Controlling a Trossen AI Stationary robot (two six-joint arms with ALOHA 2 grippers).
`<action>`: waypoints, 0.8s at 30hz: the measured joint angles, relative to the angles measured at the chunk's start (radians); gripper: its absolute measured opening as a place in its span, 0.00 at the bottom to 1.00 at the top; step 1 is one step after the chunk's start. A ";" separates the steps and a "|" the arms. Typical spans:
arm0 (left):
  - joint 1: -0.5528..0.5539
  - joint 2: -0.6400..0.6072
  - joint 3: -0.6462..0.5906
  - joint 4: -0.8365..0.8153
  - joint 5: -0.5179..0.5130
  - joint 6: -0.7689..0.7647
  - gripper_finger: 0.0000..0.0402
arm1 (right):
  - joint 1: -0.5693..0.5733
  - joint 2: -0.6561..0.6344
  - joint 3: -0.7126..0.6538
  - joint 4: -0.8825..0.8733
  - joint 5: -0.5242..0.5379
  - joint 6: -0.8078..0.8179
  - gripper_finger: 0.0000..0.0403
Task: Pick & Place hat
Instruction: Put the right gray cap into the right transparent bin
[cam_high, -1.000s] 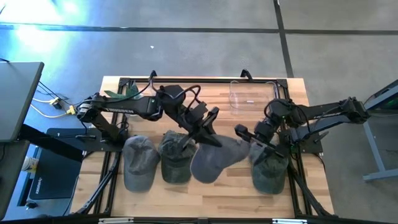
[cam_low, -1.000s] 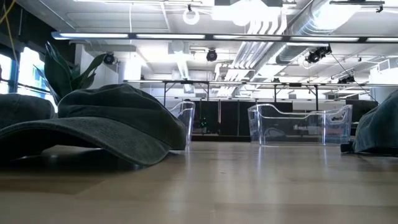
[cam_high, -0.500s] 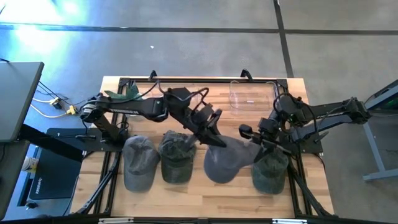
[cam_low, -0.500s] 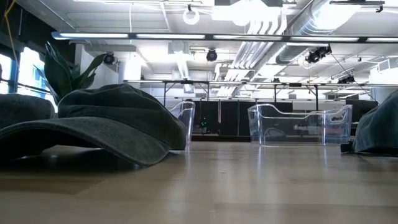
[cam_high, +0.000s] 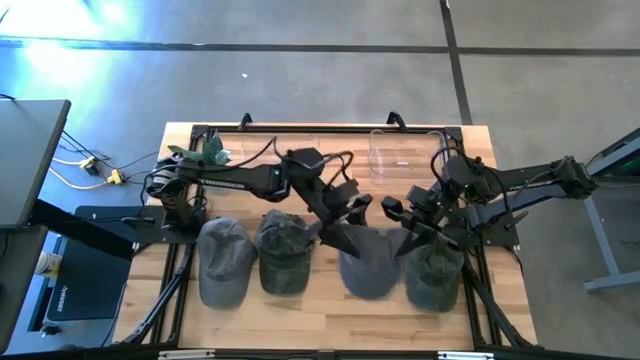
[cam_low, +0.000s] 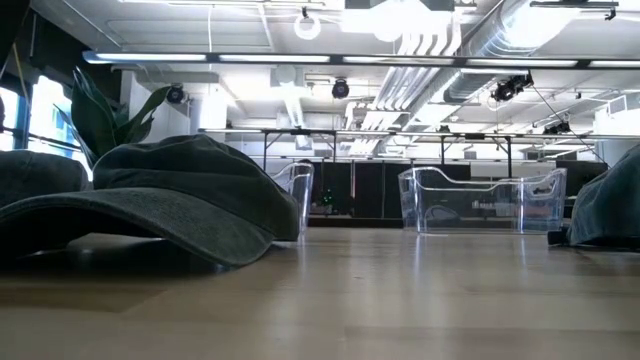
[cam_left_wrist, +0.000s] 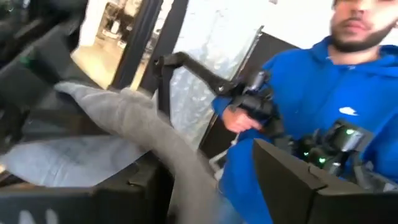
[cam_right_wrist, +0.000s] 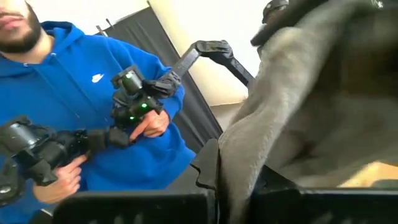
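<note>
A grey hat (cam_high: 368, 262) hangs above the wooden table (cam_high: 330, 310) between my two grippers. My right gripper (cam_high: 405, 222) is shut on the side of it toward the table's right edge. My left gripper (cam_high: 348, 222) stands open at its other side, and the grey cloth (cam_left_wrist: 143, 121) runs between its spread fingers. Two olive hats (cam_high: 222, 262) (cam_high: 283, 255) (cam_high: 435, 272) and another grey one rest brim-down on the table in a row along the near side. In the low view only resting hats (cam_low: 170, 195) show; both grippers are above that picture. My right gripper pinches an edge of the grey hat's cloth (cam_right_wrist: 235, 168) between its two fingers, coming level from the table's right. The hat droops slack away from the hold, lifted off the table. My left gripper: the cloth lies between its open fingers; I cannot tell whether it touches them.
A clear plastic bin (cam_high: 400, 155) stands at the table's far right, also seen as the clear bin (cam_low: 480, 200) in the low view. A plant (cam_high: 200, 152) sits at the far left corner. At the table's near side a person in a blue hoodie (cam_right_wrist: 93, 106) holds hand controllers.
My left gripper has carried the grey hat toward the table's near side and a little down, rolling as it went, and its fingers have spread. My right gripper has taken hold of the hat's right side. The hat now hangs bunched between the two olive hats.
</note>
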 joint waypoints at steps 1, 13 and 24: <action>0.000 0.005 -0.002 -0.007 -0.002 -0.001 0.51 | 0.000 0.000 0.000 -0.003 0.002 -0.001 0.02; -0.020 0.003 -0.002 -0.044 0.109 0.005 0.31 | 0.002 -0.063 -0.001 -0.009 0.038 0.013 0.01; -0.019 0.004 0.007 -0.043 0.135 0.058 0.05 | 0.026 -0.063 -0.001 -0.015 -0.029 -0.023 0.03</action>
